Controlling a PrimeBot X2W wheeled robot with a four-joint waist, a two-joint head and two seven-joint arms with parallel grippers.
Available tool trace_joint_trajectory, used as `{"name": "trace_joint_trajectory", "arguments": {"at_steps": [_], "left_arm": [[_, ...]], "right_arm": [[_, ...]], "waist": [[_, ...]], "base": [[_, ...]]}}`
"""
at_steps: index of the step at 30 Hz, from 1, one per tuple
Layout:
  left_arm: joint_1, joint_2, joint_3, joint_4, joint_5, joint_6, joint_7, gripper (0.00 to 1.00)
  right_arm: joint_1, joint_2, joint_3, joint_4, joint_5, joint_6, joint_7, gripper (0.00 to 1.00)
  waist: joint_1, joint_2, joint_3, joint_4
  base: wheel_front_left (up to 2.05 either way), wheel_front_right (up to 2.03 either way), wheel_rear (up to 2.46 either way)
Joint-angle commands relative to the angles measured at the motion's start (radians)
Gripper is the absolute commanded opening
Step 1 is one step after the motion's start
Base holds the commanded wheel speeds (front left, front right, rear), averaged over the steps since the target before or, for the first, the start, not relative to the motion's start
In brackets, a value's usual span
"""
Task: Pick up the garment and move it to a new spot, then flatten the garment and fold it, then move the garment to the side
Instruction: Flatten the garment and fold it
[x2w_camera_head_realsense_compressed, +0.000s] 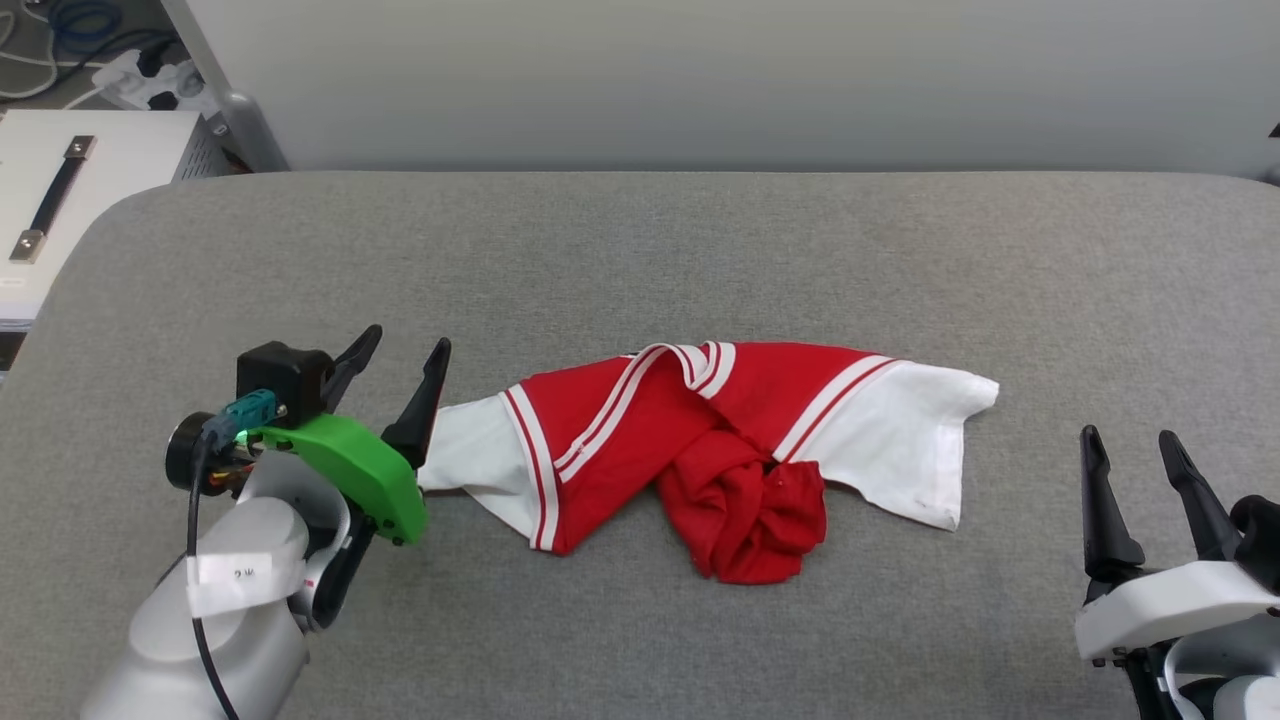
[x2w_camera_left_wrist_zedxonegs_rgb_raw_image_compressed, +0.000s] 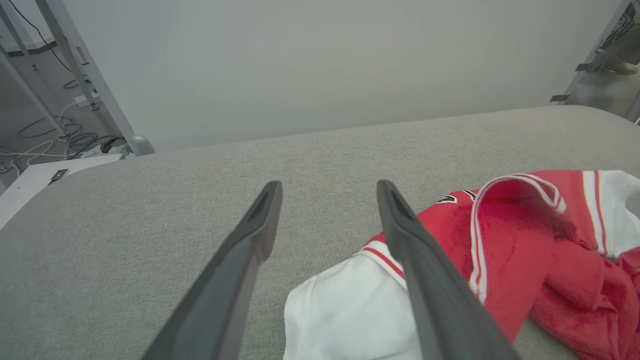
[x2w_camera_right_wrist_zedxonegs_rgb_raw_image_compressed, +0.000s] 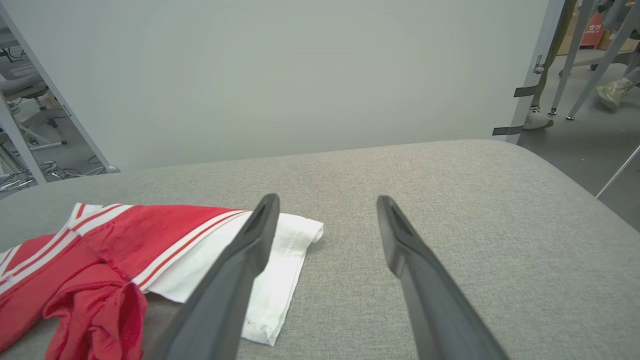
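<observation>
1. Head view: a crumpled red jersey garment (x2w_camera_head_realsense_compressed: 700, 430) with white short sleeves and red-and-white striped trim lay in a long bunch across the middle of the grey fabric-covered surface (x2w_camera_head_realsense_compressed: 640, 250). Its body was twisted into a lump on the side nearer the robot. The left claw (x2w_camera_head_realsense_compressed: 408, 340) stood wide and empty just beside the left white sleeve (x2w_camera_head_realsense_compressed: 475, 450). The right claw (x2w_camera_head_realsense_compressed: 1130, 436), equally wide and empty, was apart from the other sleeve. By my judgement the shirt was neither flattened nor folded, so smoothing, folding and the move aside were all left to do. Whether it already lay in a new spot could not be told. A white box with a dark handle (x2w_camera_head_realsense_compressed: 90, 180) and some cables (x2w_camera_head_realsense_compressed: 60, 40) sat beyond the far left corner, out of the way.

2. Left wrist view: the left claw (x2w_camera_left_wrist_zedxonegs_rgb_raw_image_compressed: 330, 185) held nothing between its spread fingers. The white sleeve (x2w_camera_left_wrist_zedxonegs_rgb_raw_image_compressed: 350, 310) lay beside and partly behind one finger; whether they touched was unclear. A scrap of black print (x2w_camera_left_wrist_zedxonegs_rgb_raw_image_compressed: 450, 198) peeked from a fold.

3. Right wrist view: the right claw (x2w_camera_right_wrist_zedxonegs_rgb_raw_image_compressed: 327, 199) gaped wide and empty, with the other white sleeve (x2w_camera_right_wrist_zedxonegs_rgb_raw_image_compressed: 285, 260) near one finger. A person's shoes (x2w_camera_right_wrist_zedxonegs_rgb_raw_image_compressed: 612, 92) showed on the floor, well apart from the surface. The twisted red lump (x2w_camera_right_wrist_zedxonegs_rgb_raw_image_compressed: 95, 310) looked like the main hindrance to flattening.
</observation>
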Motion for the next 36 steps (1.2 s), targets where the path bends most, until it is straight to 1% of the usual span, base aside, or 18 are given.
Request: {"name": "trace_joint_trajectory", "arguments": {"at_steps": [1,3,5,7,8,11,13,16,18,21,24,26,32,33,36], "left_arm": [[0.038,-0.013,0.021,-0.037,0.009,0.017,-0.018,1.0],[0.08,-0.019,0.065,-0.121,0.032,0.048,-0.029,1.0],[0.133,-0.03,0.141,-0.252,0.093,0.082,-0.03,1.0],[0.203,-0.054,0.226,-0.386,0.174,0.109,-0.03,1.0],[0.251,-0.07,0.261,-0.442,0.22,0.114,-0.031,1.0],[0.36,-0.121,0.326,-0.533,0.311,0.105,-0.031,1.0],[0.409,-0.156,0.36,-0.568,0.364,0.088,-0.031,1.0],[0.45,-0.211,0.402,-0.583,0.41,0.054,-0.031,1.0],[0.459,-0.24,0.421,-0.583,0.448,0.022,-0.031,1.0],[0.46,-0.275,0.447,-0.579,0.479,-0.009,-0.031,1.0],[0.459,-0.301,0.471,-0.576,0.504,-0.033,-0.031,1.0],[0.457,-0.315,0.482,-0.574,0.516,-0.044,-0.031,1.0],[0.446,-0.346,0.493,-0.568,0.54,-0.063,-0.031,1.0],[0.443,-0.35,0.492,-0.567,0.542,-0.064,-0.031,1.0],[0.435,-0.358,0.493,-0.567,0.548,-0.067,-0.031,1.0]], "right_arm": [[0.013,0.001,-0.006,-0.007,0.002,-0.001,0.005,1.0],[0.022,0.003,-0.014,-0.013,0.003,-0.001,0.005,1.0],[0.03,0.006,-0.022,-0.018,0.004,-0.001,0.005,1.0],[0.037,0.007,-0.027,-0.021,0.005,-0.001,0.006,1.0],[0.04,0.007,-0.029,-0.022,0.005,-0.001,0.007,1.0],[0.042,0.007,-0.03,-0.023,0.006,-0.001,0.012,1.0],[0.042,0.002,-0.025,-0.023,0.007,-0.001,0.025,1.0],[0.042,-0.015,-0.017,-0.019,0.008,-0.001,0.07,1.0],[0.041,-0.041,-0.005,-0.012,-0.001,-0.001,0.143,1.0],[0.02,-0.072,0.011,-0.019,0.003,-0.001,0.255,1.0],[-0.009,-0.098,0.031,-0.025,0.029,-0.001,0.423,1.0],[-0.031,-0.118,0.039,-0.037,0.034,-0.001,0.531,1.0],[-0.095,-0.121,0.022,-0.04,0.032,-0.001,0.849,1.0],[-0.105,-0.122,0.017,-0.038,0.022,-0.001,0.893,1.0],[-0.128,-0.118,0.005,-0.03,0.002,-0.001,0.966,1.0]], "waist": [[0.0,0.0,-0.017,0.018],[0.0,0.0,-0.022,0.027],[0.0,0.0,-0.023,0.036],[0.0,0.0,-0.022,0.044],[0.0,0.0,-0.021,0.047],[0.0,0.0,-0.018,0.054],[0.0,0.0,-0.013,0.062],[0.0,0.0,-0.007,0.08],[0.0,0.0,-0.002,0.095],[0.0,0.0,0.007,0.114],[0.0,0.0,0.016,0.131],[0.0,0.0,0.024,0.144],[0.0,0.0,0.054,0.186],[0.0,0.0,0.06,0.194],[0.0,0.0,0.077,0.215]], "base": [[0.0,0.0,0.0],[0.0,0.0,0.0],[0.0,0.0,0.0],[0.0,0.0,0.0],[0.0,0.0,0.0],[0.0,0.0,0.0],[0.0,0.0,0.0],[0.0,0.0,0.0],[0.0,0.0,0.0],[0.0,0.0,0.0],[0.0,0.0,0.0],[0.0,0.0,0.0],[0.0,0.0,0.0],[0.0,0.0,0.0],[0.0,0.0,0.0]]}}
